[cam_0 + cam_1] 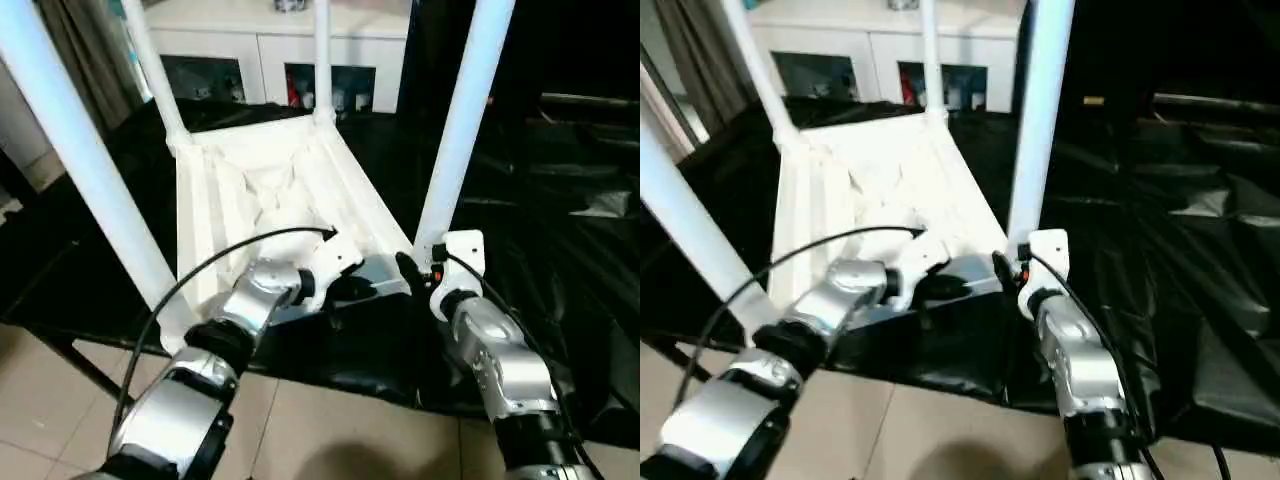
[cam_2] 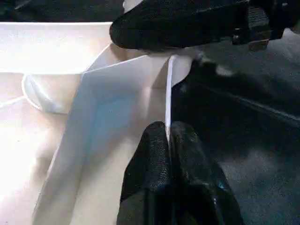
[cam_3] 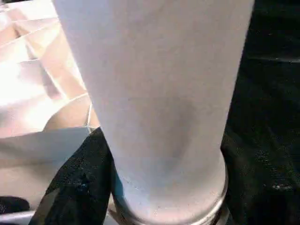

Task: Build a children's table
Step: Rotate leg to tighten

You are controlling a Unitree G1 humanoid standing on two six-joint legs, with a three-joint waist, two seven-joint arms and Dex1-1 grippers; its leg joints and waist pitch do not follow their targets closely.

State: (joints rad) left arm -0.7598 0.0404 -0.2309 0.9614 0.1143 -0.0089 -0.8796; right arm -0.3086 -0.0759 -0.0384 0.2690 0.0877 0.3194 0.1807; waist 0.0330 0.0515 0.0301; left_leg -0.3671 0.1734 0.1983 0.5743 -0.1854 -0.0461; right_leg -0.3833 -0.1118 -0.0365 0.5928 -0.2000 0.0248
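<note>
Right gripper (image 1: 418,275) clasps base of upright near-right leg (image 1: 462,125), lower centre-right; left gripper (image 2: 167,136) pinches tabletop rim (image 2: 169,89).

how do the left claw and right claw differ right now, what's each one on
The left claw is pinched shut on the thin rim of the upturned table top; the right claw stands wider, at the base of the near right leg. The left claw works a flat edge, while the right claw is at a thick round tube. Both have black fingers and are at the table's near edge.
</note>
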